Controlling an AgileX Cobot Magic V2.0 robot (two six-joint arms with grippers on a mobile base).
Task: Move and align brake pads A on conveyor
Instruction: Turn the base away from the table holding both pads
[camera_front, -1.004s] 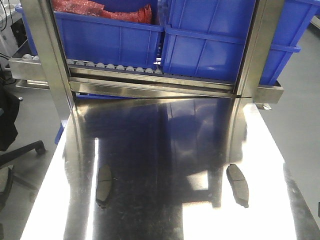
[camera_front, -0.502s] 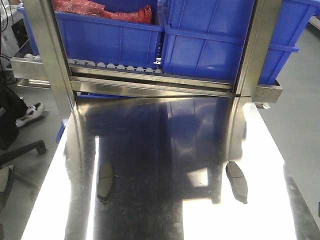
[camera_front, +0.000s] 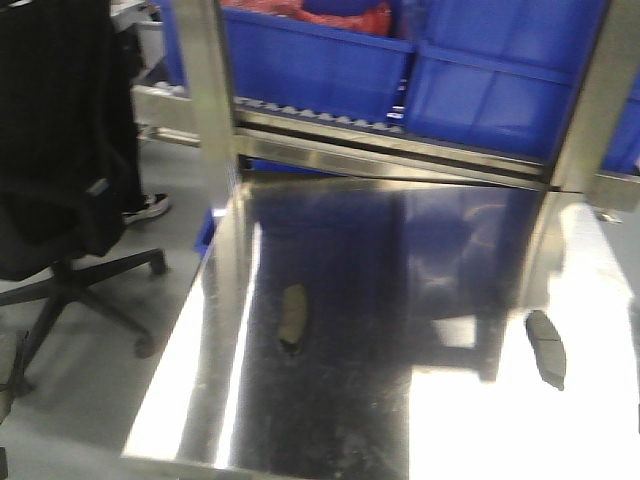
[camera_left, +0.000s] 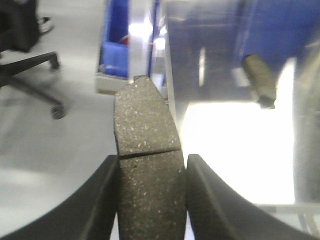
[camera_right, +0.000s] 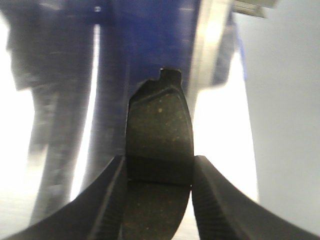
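Observation:
Two brake pads A lie flat on the shiny steel table (camera_front: 450, 420) in the front view: one at the left (camera_front: 292, 315), one at the right (camera_front: 546, 345). My left gripper (camera_left: 152, 160) is shut on a third grey pad (camera_left: 145, 120) with a thin groove across it, held beyond the table's left edge over the floor. The left table pad (camera_left: 260, 80) shows in that wrist view too. My right gripper (camera_right: 159, 162) is shut on another pad (camera_right: 159, 125), held above the steel top near its right edge. The conveyor is behind the table.
Blue bins (camera_front: 500, 90) sit on a roller conveyor behind the table, between two steel posts (camera_front: 210, 90) (camera_front: 590, 100). A black office chair (camera_front: 60, 200) with a dark coat stands on the grey floor at the left. A person's shoe (camera_front: 148, 207) shows beside it.
The front view has swung left: table, bins and both lying pads have shifted right in the picture, and more of the chair has come into view. The pads keep their places on the table.

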